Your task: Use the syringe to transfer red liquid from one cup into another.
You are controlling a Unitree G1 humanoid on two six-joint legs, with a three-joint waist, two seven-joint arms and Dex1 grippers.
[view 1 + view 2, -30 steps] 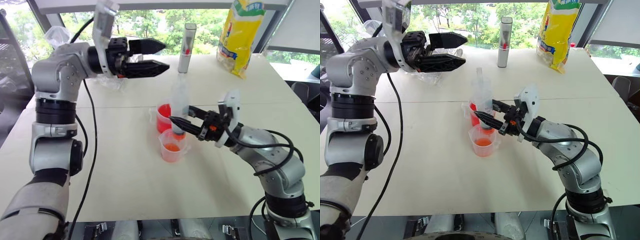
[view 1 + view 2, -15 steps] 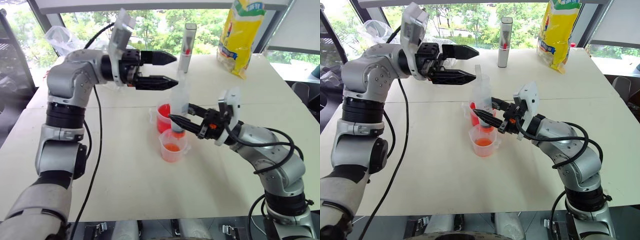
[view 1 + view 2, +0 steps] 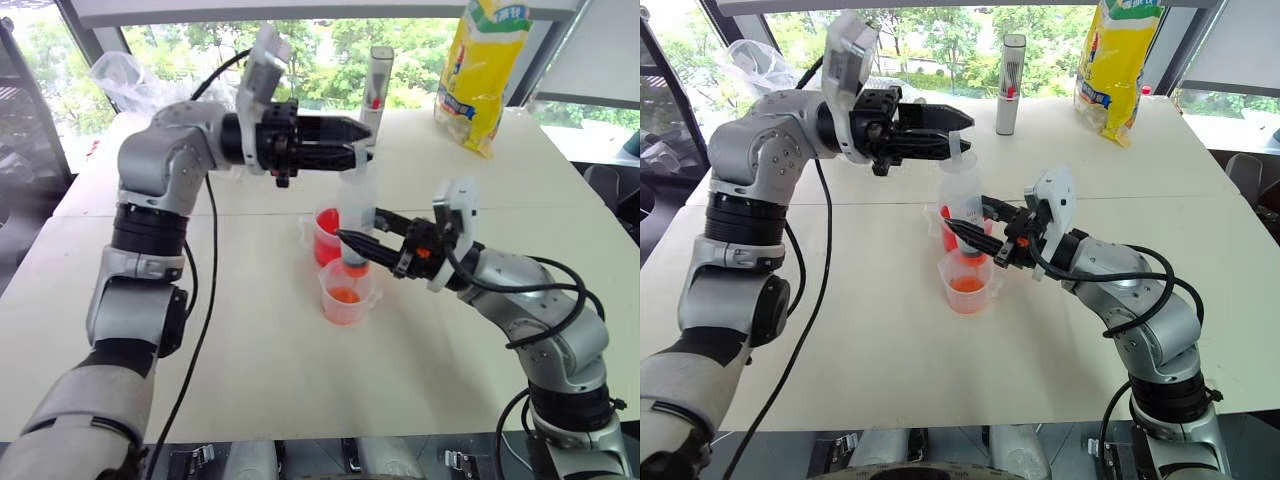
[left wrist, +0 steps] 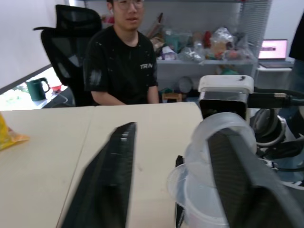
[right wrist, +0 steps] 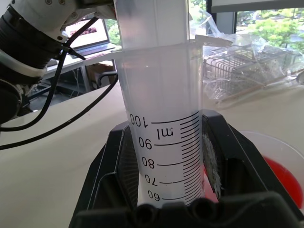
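Swinging rightward since the earlier frame, the left gripper (image 3: 958,137) now sits open at the plunger top of the syringe (image 3: 359,215). Upright over the smaller cup (image 3: 346,292), mid-table, its barrel sits clamped in the right gripper (image 3: 352,246).

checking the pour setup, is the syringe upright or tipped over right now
Upright. The syringe stands vertically with its tip down in the smaller cup, its barrel clamped by the right gripper.
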